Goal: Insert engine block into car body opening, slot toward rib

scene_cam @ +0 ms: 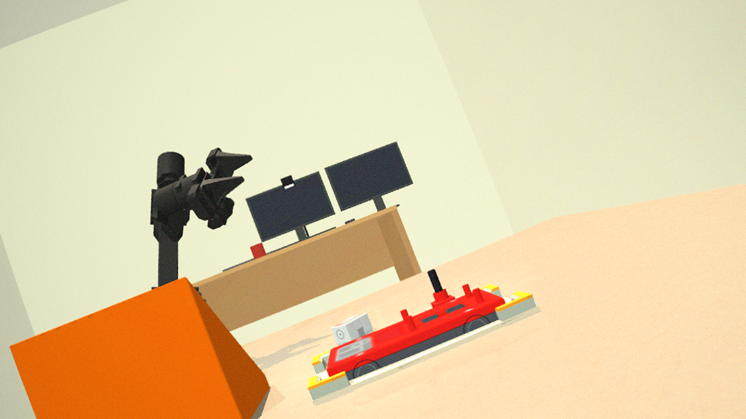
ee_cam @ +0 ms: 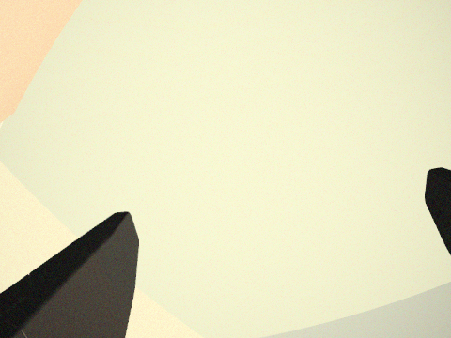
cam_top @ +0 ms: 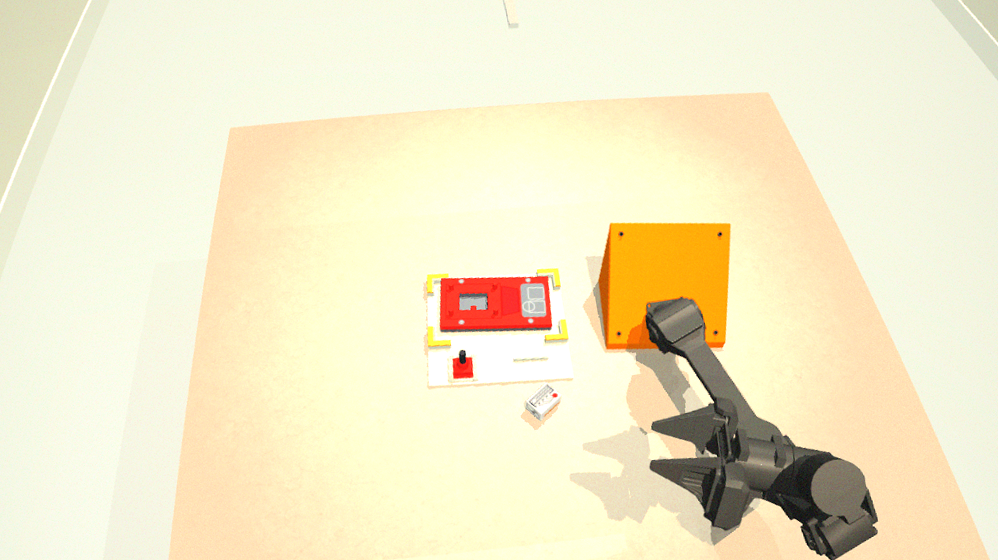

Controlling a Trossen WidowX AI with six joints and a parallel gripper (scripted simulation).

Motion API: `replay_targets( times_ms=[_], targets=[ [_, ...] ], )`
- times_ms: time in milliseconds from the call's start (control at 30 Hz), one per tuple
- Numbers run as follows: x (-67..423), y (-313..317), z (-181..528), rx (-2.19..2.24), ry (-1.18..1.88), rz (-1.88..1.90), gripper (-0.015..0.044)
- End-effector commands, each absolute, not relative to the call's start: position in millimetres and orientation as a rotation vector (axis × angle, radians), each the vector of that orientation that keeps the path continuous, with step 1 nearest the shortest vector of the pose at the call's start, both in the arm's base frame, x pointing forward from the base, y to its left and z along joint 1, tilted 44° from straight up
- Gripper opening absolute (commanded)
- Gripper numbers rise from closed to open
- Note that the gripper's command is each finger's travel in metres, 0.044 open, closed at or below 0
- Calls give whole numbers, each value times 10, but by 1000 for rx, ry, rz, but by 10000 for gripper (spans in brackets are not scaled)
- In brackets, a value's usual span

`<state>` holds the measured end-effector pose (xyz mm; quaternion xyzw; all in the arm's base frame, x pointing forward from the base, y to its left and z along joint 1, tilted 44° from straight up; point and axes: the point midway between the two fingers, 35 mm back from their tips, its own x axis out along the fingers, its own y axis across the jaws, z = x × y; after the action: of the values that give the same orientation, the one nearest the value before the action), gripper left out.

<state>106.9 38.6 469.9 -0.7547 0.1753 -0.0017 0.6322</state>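
Observation:
The engine block (cam_top: pixel 543 401) (scene_cam: pixel 352 328), a small light grey box with a red dot, lies on the table just off the front edge of the white base, turned at an angle to it. The red car body (cam_top: pixel 511 303) (scene_cam: pixel 392 333) sits on the white base between yellow corner pieces. Its opening (cam_top: pixel 473 301) shows grey inside; the rib is too small to make out for certain. My gripper (cam_top: pixel 650 445) (scene_cam: pixel 247 167) (ee_cam: pixel 286 207) is open and empty, raised above the table to the right of the engine block in the top view, well apart from it.
A large orange block (cam_top: pixel 666 277) (scene_cam: pixel 128 382) stands right of the base in the top view, with part of my arm over it. A red knob with a black stick (cam_top: pixel 462 360) (scene_cam: pixel 434 281) stands upright on the white base (cam_top: pixel 497 371), beside a thin pale bar (cam_top: pixel 529 356).

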Motion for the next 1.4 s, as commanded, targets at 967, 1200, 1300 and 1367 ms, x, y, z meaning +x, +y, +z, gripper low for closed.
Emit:
replay_targets(
  times_ms=[967, 1200, 1300, 1367],
  targets=[
    [1397, -171, 4369, -853, 414, 79, 440],
    [1509, -272, 4241, -620, 441, 102, 440],
    [1558, -310, 4182, -521, 456, 111, 440],
    [1593, -339, 4136, -456, 469, 115, 440]
  ],
)
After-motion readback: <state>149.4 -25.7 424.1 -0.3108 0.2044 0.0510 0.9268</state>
